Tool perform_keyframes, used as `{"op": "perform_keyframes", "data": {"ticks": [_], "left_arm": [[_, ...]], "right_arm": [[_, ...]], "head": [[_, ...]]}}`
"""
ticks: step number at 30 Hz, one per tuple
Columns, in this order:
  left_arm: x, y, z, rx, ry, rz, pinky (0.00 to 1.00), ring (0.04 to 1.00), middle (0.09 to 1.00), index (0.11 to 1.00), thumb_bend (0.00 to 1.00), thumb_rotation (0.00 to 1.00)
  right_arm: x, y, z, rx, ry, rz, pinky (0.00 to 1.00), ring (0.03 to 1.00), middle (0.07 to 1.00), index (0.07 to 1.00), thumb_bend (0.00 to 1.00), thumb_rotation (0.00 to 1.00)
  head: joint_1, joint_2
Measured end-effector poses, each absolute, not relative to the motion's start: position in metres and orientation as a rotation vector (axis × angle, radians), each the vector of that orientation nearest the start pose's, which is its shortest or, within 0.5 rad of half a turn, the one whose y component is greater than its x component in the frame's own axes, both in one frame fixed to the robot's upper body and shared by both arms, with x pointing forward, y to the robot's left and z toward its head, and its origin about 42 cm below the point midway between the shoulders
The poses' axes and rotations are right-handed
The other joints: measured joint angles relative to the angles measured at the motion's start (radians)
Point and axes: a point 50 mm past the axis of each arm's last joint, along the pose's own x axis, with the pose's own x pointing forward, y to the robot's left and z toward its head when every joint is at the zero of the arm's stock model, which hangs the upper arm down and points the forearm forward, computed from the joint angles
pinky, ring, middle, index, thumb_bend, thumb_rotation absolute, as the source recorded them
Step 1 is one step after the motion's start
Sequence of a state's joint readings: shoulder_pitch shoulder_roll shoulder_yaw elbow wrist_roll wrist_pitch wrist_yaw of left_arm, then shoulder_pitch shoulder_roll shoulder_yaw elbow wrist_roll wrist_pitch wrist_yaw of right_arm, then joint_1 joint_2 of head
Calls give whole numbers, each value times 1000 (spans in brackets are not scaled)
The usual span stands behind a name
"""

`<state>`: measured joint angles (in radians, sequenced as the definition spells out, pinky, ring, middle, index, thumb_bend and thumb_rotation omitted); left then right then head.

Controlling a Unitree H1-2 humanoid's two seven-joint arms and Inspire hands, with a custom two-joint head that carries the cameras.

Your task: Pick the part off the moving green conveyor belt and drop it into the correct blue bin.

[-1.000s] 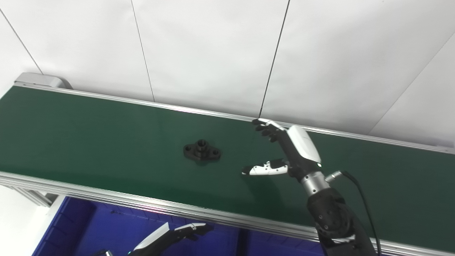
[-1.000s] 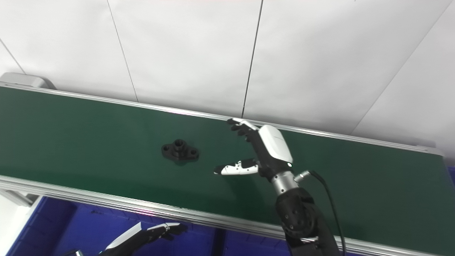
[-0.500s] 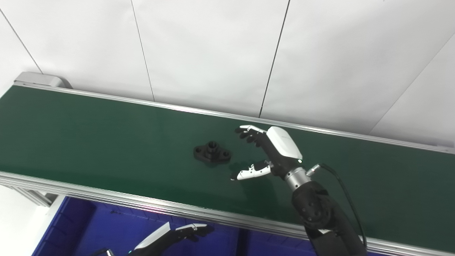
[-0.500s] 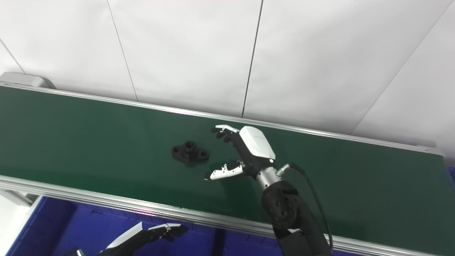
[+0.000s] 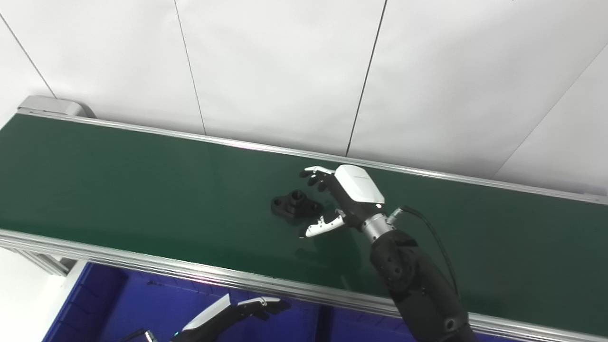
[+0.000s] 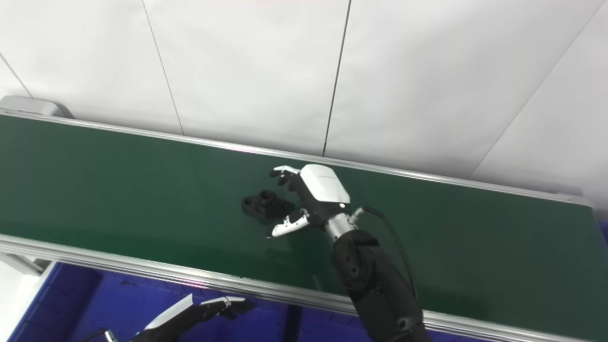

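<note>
From the left eye, we see our right hand (image 5: 343,199) spread open and empty around the part (image 5: 297,206) on the belt (image 5: 118,180); closing late could knock it on downstream.

From the right eye, our left hand (image 6: 209,308) hangs idle, loosely open, over the bin (image 6: 95,294).

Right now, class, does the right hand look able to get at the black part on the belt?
Probably yes: the open right hand sits beside the black part on the belt, fingers and thumb either side, nothing between.
</note>
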<state>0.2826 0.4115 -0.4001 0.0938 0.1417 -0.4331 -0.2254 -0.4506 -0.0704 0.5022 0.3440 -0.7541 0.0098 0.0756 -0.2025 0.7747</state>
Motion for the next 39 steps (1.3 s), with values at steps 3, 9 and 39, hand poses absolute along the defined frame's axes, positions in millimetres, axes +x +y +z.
{"op": "perform_keyframes", "data": {"ticks": [3, 9, 39], "left_arm": [[139, 247, 23, 403, 57, -710, 790, 844, 860, 831, 949, 307], [139, 245, 24, 403, 51, -708, 791, 843, 860, 831, 945, 301], [139, 247, 32, 387, 39, -709, 802, 845, 859, 844, 946, 287]], "right_arm": [[387, -78, 123, -1037, -224, 571, 584, 681, 736, 786, 773, 183], [391, -82, 118, -1056, -202, 577, 608, 695, 741, 787, 736, 163], [395, -109, 120, -1334, -289, 641, 296, 438, 545, 541, 489, 0]], "head": [[0, 5], [3, 11], [-11, 64]]}}
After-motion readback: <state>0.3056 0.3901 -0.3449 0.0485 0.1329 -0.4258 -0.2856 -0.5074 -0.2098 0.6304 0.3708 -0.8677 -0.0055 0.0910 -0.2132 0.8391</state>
